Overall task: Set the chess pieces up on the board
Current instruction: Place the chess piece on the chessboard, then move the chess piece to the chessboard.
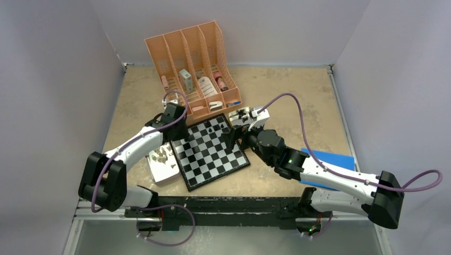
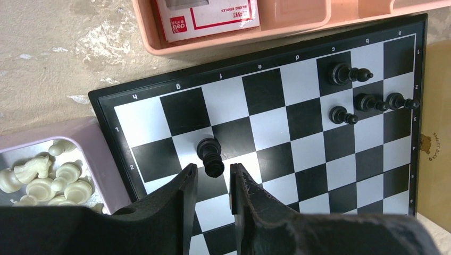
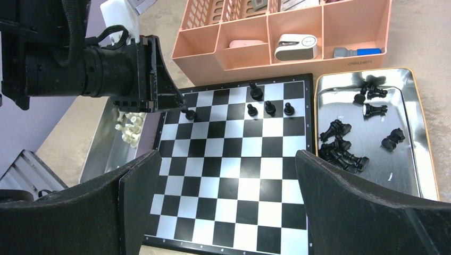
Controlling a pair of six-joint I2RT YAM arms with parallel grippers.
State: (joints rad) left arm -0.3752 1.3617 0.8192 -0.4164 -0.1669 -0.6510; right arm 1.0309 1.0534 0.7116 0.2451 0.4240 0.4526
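five black pieces [image 2: 339, 115] on checkered board [image 2: 304, 152]

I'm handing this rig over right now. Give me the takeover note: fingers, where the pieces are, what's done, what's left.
Left gripper: open, fingers either side of a black piece on the board, not clamping it.
Right gripper: open, empty, over the board.
Done: five black on the board, counting that one; the four others are clustered near a corner.
Left: the other black pieces lie in the metal tray on the right. All the pale pieces lie in the left-side tray, none on the board.
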